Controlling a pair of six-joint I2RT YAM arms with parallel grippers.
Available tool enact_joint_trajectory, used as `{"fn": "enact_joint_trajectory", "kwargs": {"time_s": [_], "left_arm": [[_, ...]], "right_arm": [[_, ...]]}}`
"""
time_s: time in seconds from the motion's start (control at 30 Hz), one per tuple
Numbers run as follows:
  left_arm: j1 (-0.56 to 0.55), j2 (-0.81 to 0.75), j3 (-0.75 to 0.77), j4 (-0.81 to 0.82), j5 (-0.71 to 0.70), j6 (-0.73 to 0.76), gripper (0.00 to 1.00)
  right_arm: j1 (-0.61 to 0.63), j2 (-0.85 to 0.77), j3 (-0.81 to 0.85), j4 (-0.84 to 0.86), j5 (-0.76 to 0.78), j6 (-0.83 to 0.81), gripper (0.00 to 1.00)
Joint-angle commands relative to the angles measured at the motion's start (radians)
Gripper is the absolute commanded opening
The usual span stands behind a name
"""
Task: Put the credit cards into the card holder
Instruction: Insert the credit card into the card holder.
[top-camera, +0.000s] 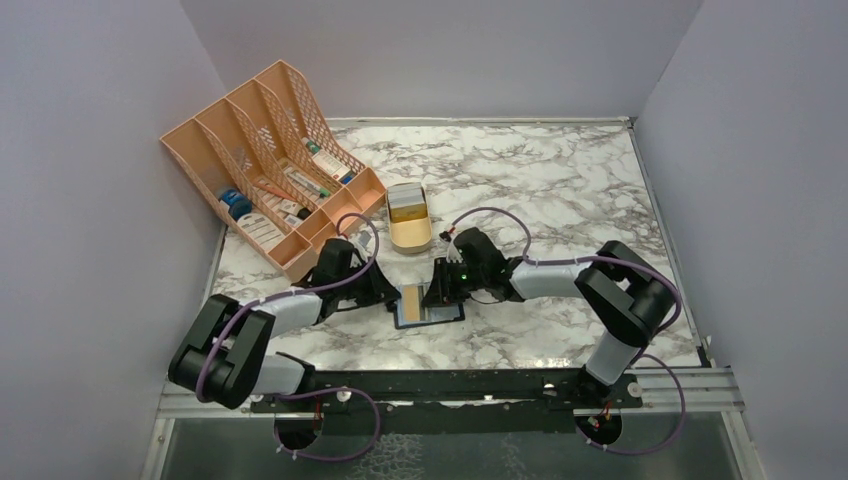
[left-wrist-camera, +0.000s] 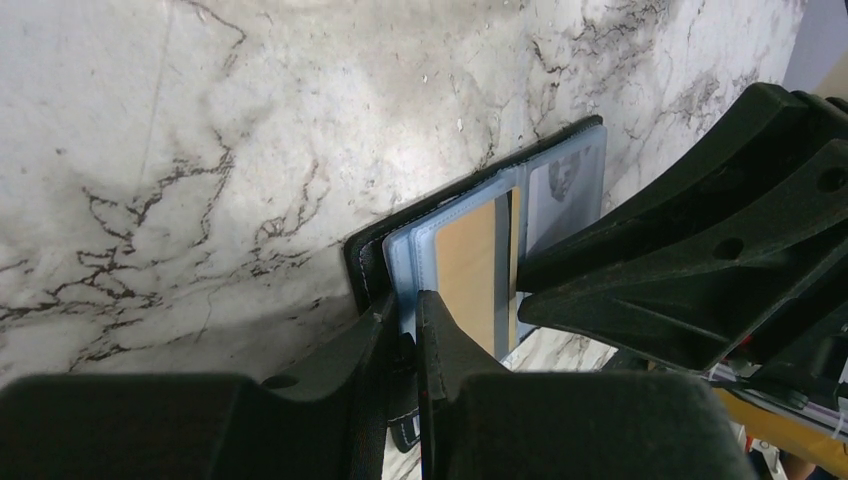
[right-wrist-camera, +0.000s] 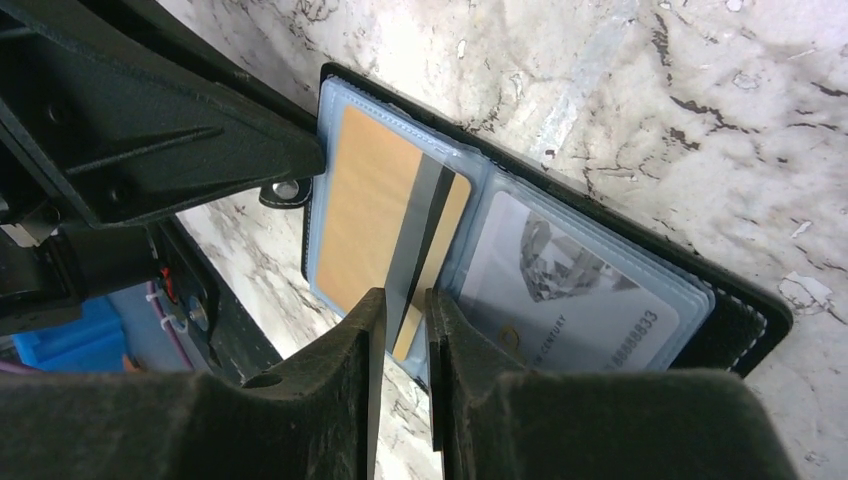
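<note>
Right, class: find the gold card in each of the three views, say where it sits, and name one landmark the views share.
Top external: gold card at centre, inside the open card holder.
Left wrist: mid-frame, just above the left gripper.
Right wrist: left of centre, lower edge by the right gripper.
Shared landmark: the pale printed card beside it.
</note>
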Motion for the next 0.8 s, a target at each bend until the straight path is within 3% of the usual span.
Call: {"fn": "enact_joint_trajectory", "kwargs": {"time_s": [0.0, 0.13, 0.3, 0.53, 0.77], "left_arm": [[-0.010, 0.037, 0.041, 0.039, 0.020, 0.016, 0.16], [-0.014, 0.065, 0.063, 0.050, 0.031, 0.014, 0.16], [-0.014, 0.050, 0.099, 0.019, 0.029, 0.016, 0.17], [-0.015, -0.091, 0.130, -0.143, -0.101, 0.027, 0.37], [-0.020, -0.177, 0.114, -0.078, -0.006, -0.066, 0.45]], "right_arm": [[0.009, 0.008, 0.023, -0.067, 0.026, -0.058, 0.21], [0.009, -0.044, 0.015, -0.121, 0.076, -0.052, 0.23], [0.009, -0.136, -0.010, -0.150, 0.165, 0.000, 0.33], [0.009, -0.153, -0.015, -0.110, 0.171, 0.041, 0.47], [0.008, -0.079, -0.007, -0.039, 0.130, 0.058, 0.49]]}}
